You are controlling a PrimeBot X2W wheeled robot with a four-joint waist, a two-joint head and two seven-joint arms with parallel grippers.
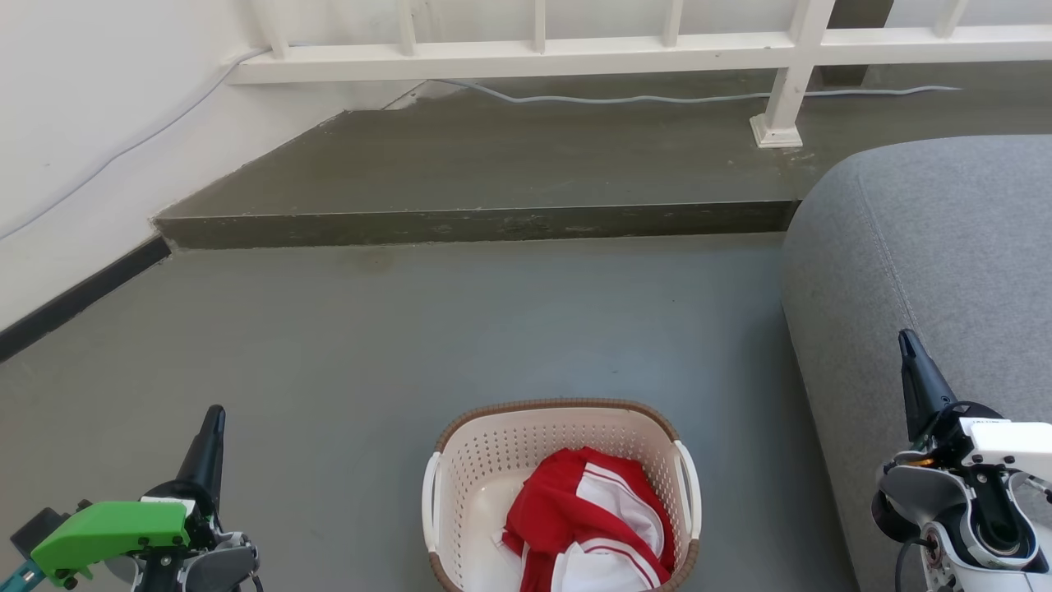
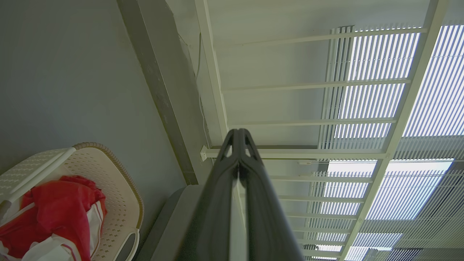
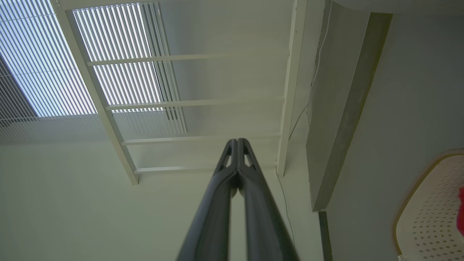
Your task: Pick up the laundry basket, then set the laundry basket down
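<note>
In the head view, the left gripper at lower left and the right gripper at lower right touched nothing. The cream, brown-rimmed basket stood bottom centre, holding red-and-white cloth. In the left wrist view, the fingers met, empty, with the basket lower left. The right wrist view showed the same closure, basket lower right.

The laundry basket loses its near end to the bottom edge of the head view. The red-and-white garment inside is cut off there too and hides the right part of the basket's floor. The grey sofa runs off the right edge, and the white railing runs off the top.
</note>
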